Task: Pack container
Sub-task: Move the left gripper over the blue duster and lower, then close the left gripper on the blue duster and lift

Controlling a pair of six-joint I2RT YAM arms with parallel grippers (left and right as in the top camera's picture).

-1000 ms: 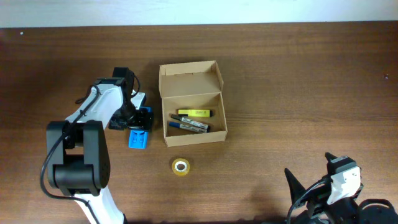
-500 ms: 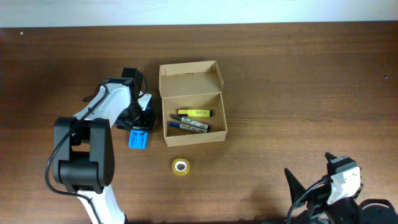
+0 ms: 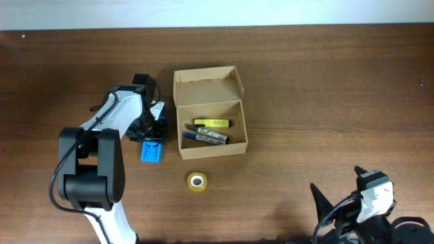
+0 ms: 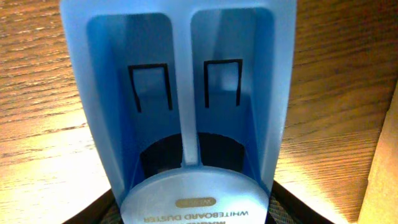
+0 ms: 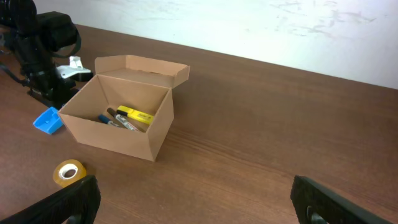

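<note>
Filling the left wrist view, blue duster (image 4: 180, 93) bears lettering unseen overhead.

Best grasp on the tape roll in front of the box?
Probably straight down from above, fingers closing across the outer rim of the tape roll. It lies flat with the hole up, so its wall is low from the side, and it sits apart from the box, leaving room for both fingers.

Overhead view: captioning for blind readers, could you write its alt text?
An open tan cardboard box on a wooden table holds a yellow highlighter and two dark markers. Left of it, the left gripper is down at a blue duster; a tape roll lies nearby.
</note>
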